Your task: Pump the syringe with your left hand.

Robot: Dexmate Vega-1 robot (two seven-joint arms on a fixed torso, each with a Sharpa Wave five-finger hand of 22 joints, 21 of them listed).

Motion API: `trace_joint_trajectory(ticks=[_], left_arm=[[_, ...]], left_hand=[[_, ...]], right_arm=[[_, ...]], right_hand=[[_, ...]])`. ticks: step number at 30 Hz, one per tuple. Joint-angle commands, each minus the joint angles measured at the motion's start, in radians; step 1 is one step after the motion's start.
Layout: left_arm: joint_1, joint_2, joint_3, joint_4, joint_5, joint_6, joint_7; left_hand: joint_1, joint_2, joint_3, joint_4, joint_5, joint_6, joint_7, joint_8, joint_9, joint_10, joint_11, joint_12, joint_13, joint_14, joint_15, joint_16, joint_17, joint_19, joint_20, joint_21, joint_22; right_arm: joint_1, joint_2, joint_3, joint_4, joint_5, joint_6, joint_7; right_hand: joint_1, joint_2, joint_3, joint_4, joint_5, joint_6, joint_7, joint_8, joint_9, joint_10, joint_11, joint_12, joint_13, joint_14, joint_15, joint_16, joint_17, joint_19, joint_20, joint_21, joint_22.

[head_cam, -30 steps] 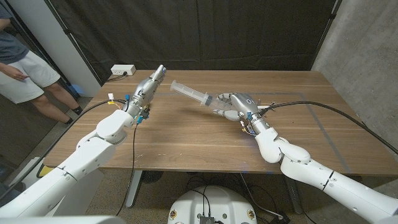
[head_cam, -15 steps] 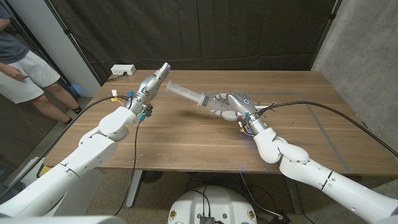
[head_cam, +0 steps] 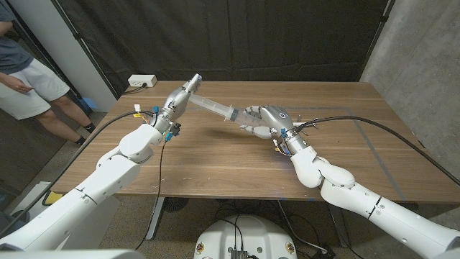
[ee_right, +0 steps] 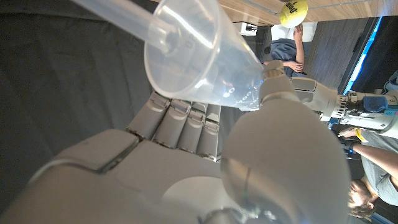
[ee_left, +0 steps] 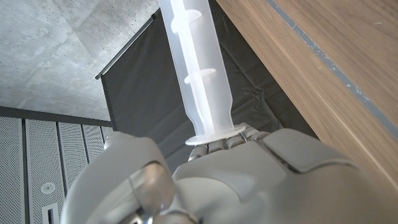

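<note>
A translucent syringe (head_cam: pixel 214 108) hangs tilted above the wooden table (head_cam: pixel 215 155), spanning the gap between both hands. My right hand (head_cam: pixel 262 119) grips its nearer end, fingers curled under the barrel (ee_right: pixel 199 62). My left hand (head_cam: pixel 180 97) is open at the far, flanged end. In the left wrist view the barrel (ee_left: pixel 200 74) rises out of my left hand (ee_left: pixel 242 180), with the flange sitting right at the fingers. The plunger's end shows against that hand.
A white power strip (head_cam: pixel 141 82) lies at the table's far left corner. A person (head_cam: pixel 25 79) stands beyond the left edge. Black cables (head_cam: pixel 359 121) trail over the table along both arms. A dark curtain hangs behind.
My left hand has moved right and closed the gap to the syringe's far end. My right hand has shifted the syringe slightly left and up toward it.
</note>
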Motion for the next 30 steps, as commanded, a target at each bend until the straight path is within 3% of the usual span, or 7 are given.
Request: trace_joint_trajectory(ticks=[1,30], left_arm=[[-0.015,-0.016,0.014,0.017,-0.002,-0.010,-0.014],[-0.036,-0.030,0.032,0.027,0.000,0.002,-0.026]], left_hand=[[0.008,-0.004,-0.005,0.000,-0.003,-0.004,0.000,0.000,0.005,0.001,-0.001,-0.002,0.002,-0.004,-0.001,0.002,0.004,-0.008,-0.003,0.001,0.005],[0.010,-0.002,-0.007,0.001,-0.006,-0.006,-0.001,0.000,0.005,-0.005,-0.002,-0.003,0.002,-0.010,-0.004,0.000,0.004,-0.013,0.001,0.001,0.005]], right_arm=[[0.006,0.016,-0.005,-0.004,-0.009,-0.004,0.002],[0.031,0.041,-0.022,0.013,0.002,-0.008,0.033]], right_hand=[[0.189,0.198,0.025,0.027,0.004,0.143,-0.137,-0.001,0.006,0.087,-0.081,-0.004,0.005,0.030,-0.072,-0.004,0.003,-0.007,-0.098,0.013,0.002],[0.193,0.198,0.018,0.031,0.005,0.150,-0.137,-0.015,0.015,0.095,-0.079,-0.015,0.007,0.030,-0.071,-0.013,0.004,-0.023,-0.097,0.040,0.000]])
